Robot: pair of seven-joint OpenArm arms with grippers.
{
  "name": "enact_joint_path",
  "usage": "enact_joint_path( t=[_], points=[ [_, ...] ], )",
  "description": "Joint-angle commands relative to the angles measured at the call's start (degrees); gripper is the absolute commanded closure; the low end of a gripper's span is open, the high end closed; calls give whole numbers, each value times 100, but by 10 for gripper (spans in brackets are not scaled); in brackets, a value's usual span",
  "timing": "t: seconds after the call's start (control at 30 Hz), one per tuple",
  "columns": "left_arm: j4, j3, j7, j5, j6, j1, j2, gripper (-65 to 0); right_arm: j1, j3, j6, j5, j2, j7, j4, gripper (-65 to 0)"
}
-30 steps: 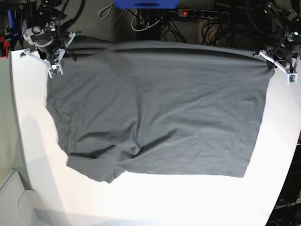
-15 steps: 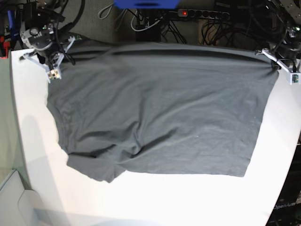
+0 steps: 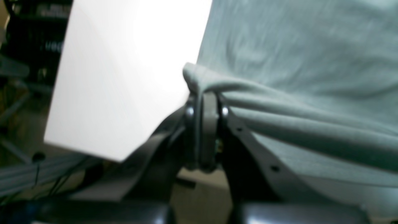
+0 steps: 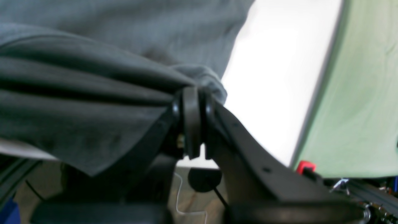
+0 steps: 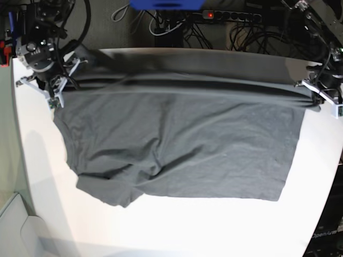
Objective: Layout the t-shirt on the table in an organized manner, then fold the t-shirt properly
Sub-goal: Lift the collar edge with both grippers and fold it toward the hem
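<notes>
The dark grey t-shirt [image 5: 177,144] is lying spread across the white surface [image 5: 214,230], covering most of its far half. Its near part is resting flat, with a sleeve [image 5: 107,190] sticking out at the near left of the base view and soft wrinkles running across the middle. Its far edge is being held up off the surface and is stretching in a taut band from one side to the other, with long folds running along it.

The right hand [image 5: 53,91], at the left of the base view, is pinching one far corner of the t-shirt; in its wrist view the two fingers [image 4: 191,121] are pressing together with a bunch of cloth [image 4: 93,102] caught between them. The left hand [image 5: 316,99], at the right of the base view, is gripping the other far corner in the same way, its fingers [image 3: 206,130] clamping together on a gathered fold [image 3: 279,118] of the cloth.

Beyond the far edge of the surface, a power strip [image 5: 230,16] with a red light and a tangle of cables [image 5: 252,35] are lying on the floor.
</notes>
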Motion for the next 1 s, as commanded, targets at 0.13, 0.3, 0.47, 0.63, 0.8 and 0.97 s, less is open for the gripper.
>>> enact_joint_path(
  t=[0.13, 0.3, 0.47, 0.63, 0.8, 0.97],
  points=[
    [-491, 184, -94, 58, 68, -472, -99, -5, 368, 5, -64, -77, 45, 27, 70, 0],
    [-799, 272, -103, 58, 68, -876, -99, -5, 755, -4, -64, -86, 45, 18, 52, 0],
    [-1063, 272, -129, 163, 76, -1281, -108, -5, 1010, -13, -64, -95, 45, 18, -27, 0],
    [-1388, 272, -138, 699, 68, -1720, -64, -5, 1221, -13, -64, -95, 45, 36, -202, 0],
    [-1687, 272, -138, 743, 68, -1967, -90, -5, 1441, -48, -64, -95, 124, 53, -378, 0],
    [-1828, 272, -147, 743, 68, -2054, -108, -6, 1731, -206, -64, -95, 283, 53, -835, 0]
  ],
)
